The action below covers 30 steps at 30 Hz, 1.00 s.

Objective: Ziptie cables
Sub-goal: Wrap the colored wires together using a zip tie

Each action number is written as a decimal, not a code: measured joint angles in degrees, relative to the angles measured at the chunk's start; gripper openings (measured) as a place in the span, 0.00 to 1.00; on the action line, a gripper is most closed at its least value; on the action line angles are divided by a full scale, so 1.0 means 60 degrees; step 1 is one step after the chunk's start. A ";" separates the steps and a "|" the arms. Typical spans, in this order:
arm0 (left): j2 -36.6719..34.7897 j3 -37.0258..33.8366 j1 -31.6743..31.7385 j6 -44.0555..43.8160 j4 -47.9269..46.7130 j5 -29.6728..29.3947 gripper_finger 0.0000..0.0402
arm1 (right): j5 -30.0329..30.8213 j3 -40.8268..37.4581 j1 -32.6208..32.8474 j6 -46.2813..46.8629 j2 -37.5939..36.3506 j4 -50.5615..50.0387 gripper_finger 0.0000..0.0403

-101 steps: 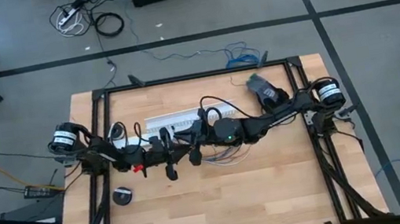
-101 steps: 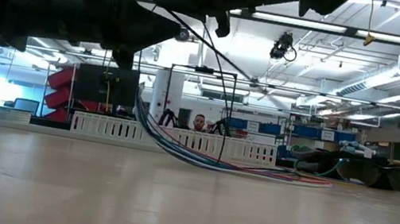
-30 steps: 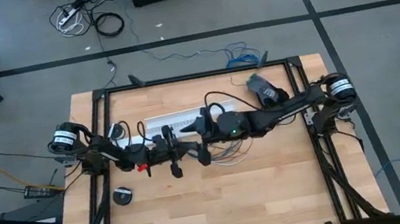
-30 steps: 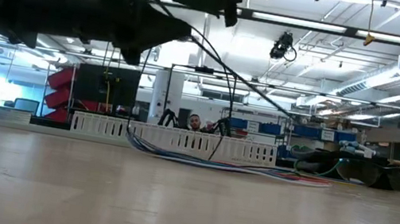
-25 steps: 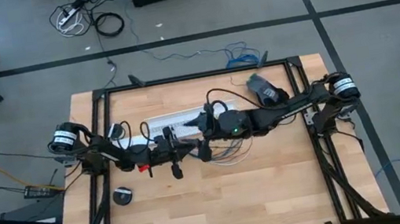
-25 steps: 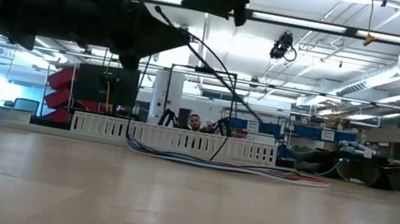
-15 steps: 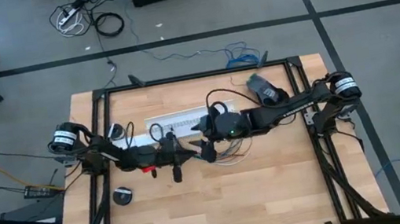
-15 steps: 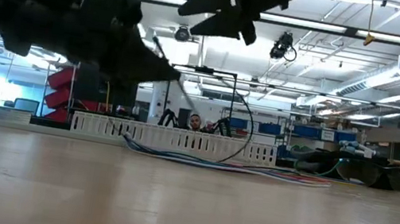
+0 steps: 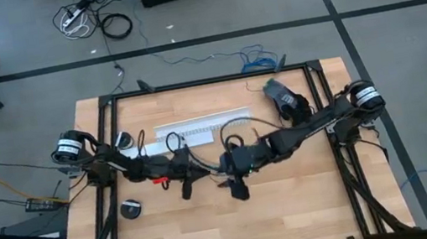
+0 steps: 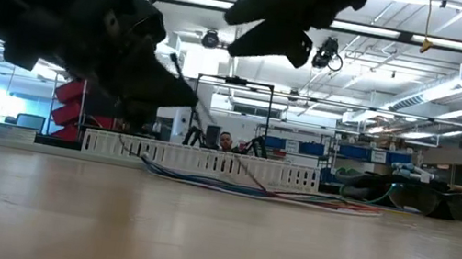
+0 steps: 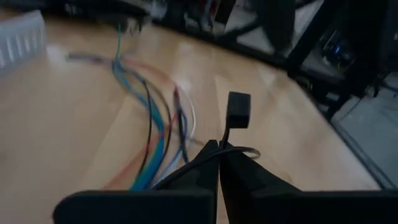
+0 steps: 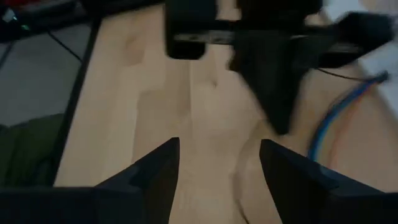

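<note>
Nearest you, from table height, lies a pale wooden table [image 10: 214,238] with a smooth, faintly glossy butcher-block grain. Above it hang two dark, matte, blocky arms. Your left gripper [image 9: 186,186] sits near the middle of the table, and its two wedge-shaped fingers [image 11: 249,183] are pressed tightly together. In the left wrist view they pinch a very thin black strand where their tips meet; it rises to a small square black head, which appears to be the ziptie [image 11: 237,112]. The strip points up and away from the fingertips, and only a short length of it shows. Your right gripper [image 9: 238,189] hovers just beside the left one, toward the right side of the table. Its flat, tapering fingers [image 12: 152,171] stand well apart with bare wood between them, holding nothing. Beyond the grippers, the cables [image 9: 236,130] lie loose on the wood: a bunch of thin, curving wires in blue, orange and grey, running mostly across the table's width. They rest in front of a long white slotted plastic channel [image 9: 197,124], which lies parallel to the table's far edge. Farther off, a person [image 10: 227,140] shows behind the channel.
</note>
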 joint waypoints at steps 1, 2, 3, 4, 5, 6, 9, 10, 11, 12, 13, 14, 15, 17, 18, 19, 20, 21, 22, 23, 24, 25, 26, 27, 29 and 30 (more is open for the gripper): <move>0.0001 0.0011 0.0037 0.0009 0.0199 -0.0008 0.00 | 0.0089 -0.0003 0.0059 0.0000 0.0139 -0.0016 0.53; -0.0003 0.0018 0.0062 0.0010 0.0329 -0.0009 0.00 | 0.0142 -0.0004 0.0090 0.0036 0.0301 0.0090 0.52; -0.0003 0.0048 0.0068 0.0021 0.0391 -0.0006 0.00 | 0.0159 -0.0004 0.0085 0.0068 0.0416 0.0224 0.52; -0.0003 0.0043 0.0068 0.0030 0.0377 -0.0009 0.00 | 0.0205 -0.0004 0.0072 0.0116 0.0533 0.0199 0.51; -0.0003 0.0036 0.0068 0.0030 0.0319 -0.0012 0.00 | 0.0274 -0.0004 0.0043 0.0171 0.0646 0.0273 0.51; 0.0001 0.0040 0.0068 0.0030 0.0296 -0.0009 0.00 | 0.0359 -0.0004 0.0027 0.0182 0.0695 0.0244 0.50; 0.0001 0.0045 0.0065 0.0027 0.0219 -0.0003 0.00 | 0.0682 -0.0007 0.0011 0.0198 0.0812 0.0273 0.49; 0.0001 0.0036 0.0065 0.0029 0.0191 -0.0003 0.00 | 0.0775 -0.0007 0.0011 0.0189 0.0826 0.0218 0.48; 0.0001 0.0037 0.0065 0.0028 0.0182 -0.0001 0.00 | 0.0823 -0.0011 -0.0002 0.0181 0.0828 0.0185 0.47; 0.0001 0.0039 0.0065 0.0030 0.0204 -0.0001 0.00 | 0.0821 -0.0011 -0.0031 0.0183 0.0828 0.0200 0.47; 0.0001 0.0036 0.0065 0.0030 0.0224 -0.0001 0.00 | 0.0820 -0.0011 -0.0040 0.0200 0.0828 0.0199 0.46; 0.0001 0.0036 0.0061 0.0030 0.0246 0.0039 0.00 | 0.0824 -0.0011 -0.0040 0.0248 0.0828 0.0170 0.45; 0.0001 0.0036 0.0061 0.0034 0.0253 0.0123 0.00 | 0.0838 -0.0011 -0.0047 0.0248 0.0828 0.0132 0.44; 0.0001 0.0036 0.0061 0.0039 0.0343 0.0171 0.00 | 0.0928 -0.0011 -0.0047 0.0245 0.0828 0.0154 0.42; 0.0001 0.0036 0.0061 0.0044 0.0365 0.0182 0.00 | 0.0971 -0.0011 -0.0051 0.0251 0.0828 0.0153 0.41; 0.0001 0.0036 0.0061 0.0045 0.0386 0.0202 0.00 | 0.1000 -0.0011 -0.0047 0.0252 0.0828 0.0149 0.40; 0.0001 0.0036 0.0061 0.0048 0.0395 0.0205 0.00 | 0.1060 -0.0011 -0.0047 0.0253 0.0828 0.0116 0.40; 0.0001 0.0036 0.0061 0.0051 0.0389 0.0206 0.00 | 0.1128 -0.0011 -0.0047 0.0259 0.0828 0.0100 0.39; 0.0001 0.0036 0.0061 0.0051 0.0390 0.0208 0.00 | 0.1176 -0.0011 -0.0047 0.0256 0.0828 0.0106 0.38; 0.0001 0.0036 0.0061 0.0054 0.0392 0.0211 0.00 | 0.1239 -0.0011 -0.0047 0.0255 0.0828 0.0085 0.38; 0.0001 0.0036 0.0061 0.0061 0.0380 0.0218 0.00 | 0.1259 -0.0011 -0.0047 0.0255 0.0828 0.0077 0.37; 0.0001 0.0036 0.0061 0.0060 0.0348 0.0241 0.00 | 0.1314 -0.0011 -0.0047 0.0249 0.0828 0.0084 0.36; 0.0001 0.0036 0.0061 0.0060 0.0315 0.0276 0.00 | 0.1359 -0.0011 -0.0051 0.0193 0.0828 0.0081 0.36; 0.0001 0.0036 0.0057 0.0061 0.0288 0.0327 0.00 | 0.1398 -0.0011 -0.0051 0.0127 0.0828 0.0084 0.36; 0.0001 0.0036 0.0057 0.0060 0.0280 0.0413 0.00 | 0.1422 -0.0011 -0.0057 0.0091 0.0828 0.0076 0.36; 0.0001 0.0036 0.0057 0.0060 0.0273 0.0425 0.00 | 0.1425 -0.0011 -0.0081 0.0084 0.0828 0.0070 0.36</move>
